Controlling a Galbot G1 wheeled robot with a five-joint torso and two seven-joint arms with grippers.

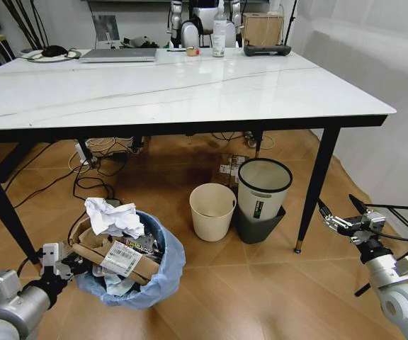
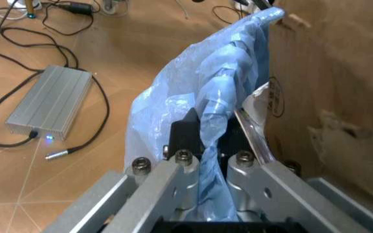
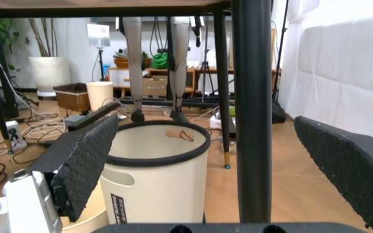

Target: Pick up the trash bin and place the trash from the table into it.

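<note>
The trash bin (image 1: 154, 273), lined with a crinkled light-blue bag (image 2: 173, 104), is low over the wood floor in front of the table (image 1: 190, 88). It is heaped with trash: crumpled white paper (image 1: 113, 216) and torn brown cardboard (image 1: 112, 256), which also shows in the left wrist view (image 2: 332, 82). My left gripper (image 1: 68, 263) is at the bin's left rim, and the left wrist view has it (image 2: 209, 133) shut on the bag-covered rim. My right gripper (image 1: 335, 202) hangs open by the table's front right leg (image 1: 316, 188). Its black pads (image 3: 83, 160) are spread wide with nothing between them.
A plain cream bin (image 1: 212, 210) and a white bin with a black rim (image 1: 263, 188) stand under the table. A laptop (image 1: 119, 54) and spray bottle (image 1: 219, 32) sit at the table's far edge. Cables (image 1: 94, 177) and a silver box (image 2: 50, 99) lie on the floor.
</note>
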